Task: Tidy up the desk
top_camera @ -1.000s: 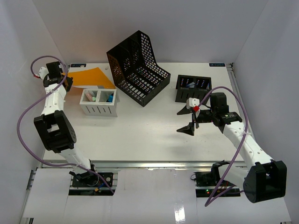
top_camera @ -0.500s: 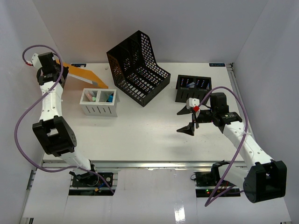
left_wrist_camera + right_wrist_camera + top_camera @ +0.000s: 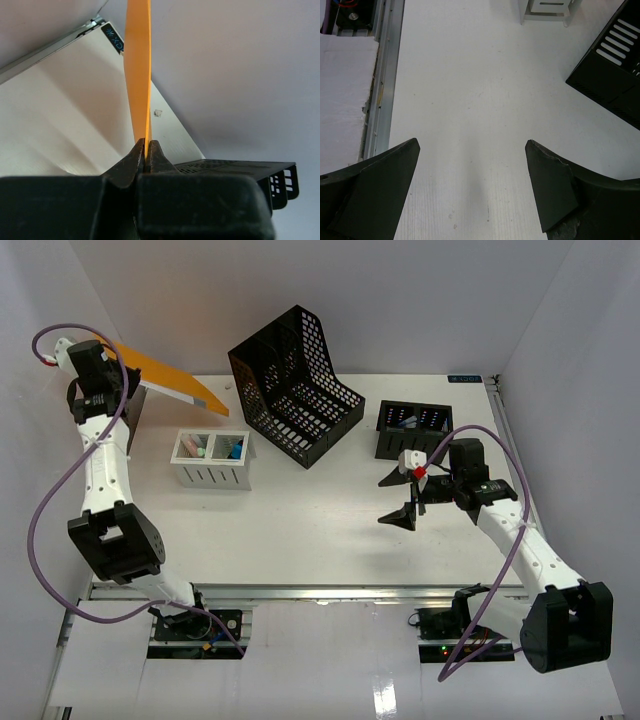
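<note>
Holds thin orange sheet (image 3: 168, 377), possibly a folder, pinched in left gripper (image 3: 145, 149) above far-left corner of desk (image 3: 300, 515). Shows right gripper (image 3: 472, 148) spread wide, empty, low over desk's right half.

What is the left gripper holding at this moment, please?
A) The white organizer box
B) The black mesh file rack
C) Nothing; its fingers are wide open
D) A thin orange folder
D: in the left wrist view the left gripper is closed on the edge of the orange folder, and the top view shows the folder sticking out from that gripper.
</note>
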`<action>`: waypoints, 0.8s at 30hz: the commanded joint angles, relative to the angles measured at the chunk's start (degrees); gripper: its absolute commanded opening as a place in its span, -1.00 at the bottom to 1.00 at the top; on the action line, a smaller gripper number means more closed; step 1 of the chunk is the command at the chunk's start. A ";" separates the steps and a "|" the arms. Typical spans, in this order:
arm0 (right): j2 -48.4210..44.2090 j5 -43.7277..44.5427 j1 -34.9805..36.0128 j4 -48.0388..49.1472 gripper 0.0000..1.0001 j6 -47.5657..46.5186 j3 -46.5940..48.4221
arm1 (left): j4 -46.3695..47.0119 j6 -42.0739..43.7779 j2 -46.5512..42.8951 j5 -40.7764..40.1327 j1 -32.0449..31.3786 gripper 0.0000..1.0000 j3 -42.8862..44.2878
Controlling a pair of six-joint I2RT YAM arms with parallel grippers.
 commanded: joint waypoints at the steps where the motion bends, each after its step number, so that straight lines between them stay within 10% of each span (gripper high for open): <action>1: 0.66 -0.14 0.85 0.14 0.85 -0.48 0.86 | 4.15 -0.55 -6.45 3.12 -1.39 -1.00 3.45; 24: 14.32 31.13 23.35 17.13 0.93 18.14 31.40 | 3.76 -1.44 -27.16 8.84 -8.03 -1.00 -11.22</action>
